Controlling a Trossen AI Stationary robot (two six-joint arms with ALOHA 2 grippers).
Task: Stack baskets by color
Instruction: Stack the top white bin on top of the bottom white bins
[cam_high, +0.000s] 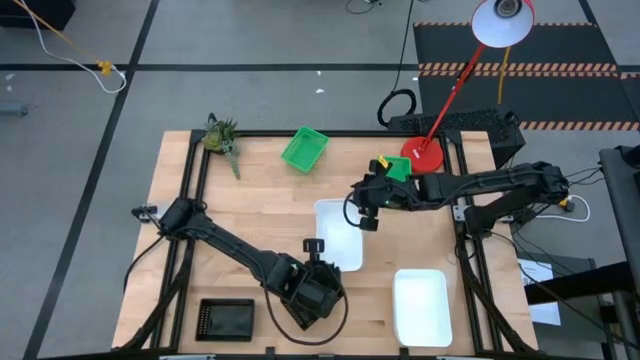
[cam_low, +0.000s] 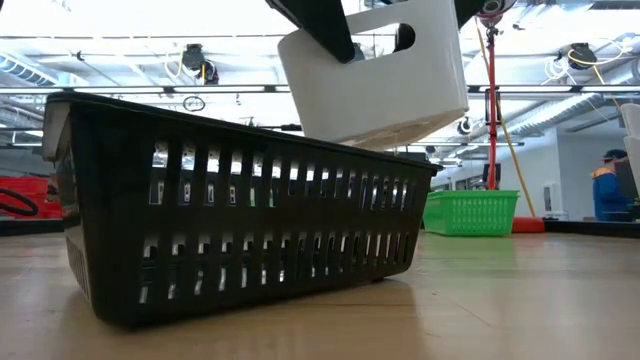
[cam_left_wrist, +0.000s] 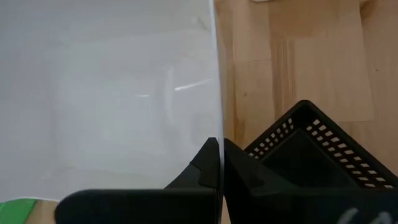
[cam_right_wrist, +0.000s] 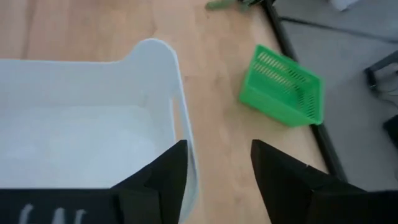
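Note:
A white basket (cam_high: 338, 238) hangs tilted over the table's middle, with my left gripper (cam_high: 316, 262) shut on its near end. In the low view it floats (cam_low: 385, 85) above and behind a black basket (cam_low: 240, 210), which rests on its base at the near left (cam_high: 227, 318). My right gripper (cam_right_wrist: 217, 174) is open at the held basket's far right corner (cam_high: 362, 212). The basket's rim (cam_right_wrist: 181, 106) stands just inside one of its fingers. Another white basket (cam_high: 420, 305) sits at the near right. A green basket (cam_high: 304, 148) sits at the far edge. My left gripper pinches the white basket's end wall (cam_left_wrist: 216, 118) at its upper edge, one finger inside the basket and one outside. The fingers slant down from the near left. The basket hangs clear of the table, tilted. My right gripper: whether a finger touches the rim, I cannot tell.
A red lamp's base (cam_high: 425, 155) stands at the far right, with a small green and yellow thing (cam_high: 393, 166) beside it under my right arm. A plant-like toy (cam_high: 222, 138) lies at the far left corner. Bare wood lies between the black basket and the near right white one.

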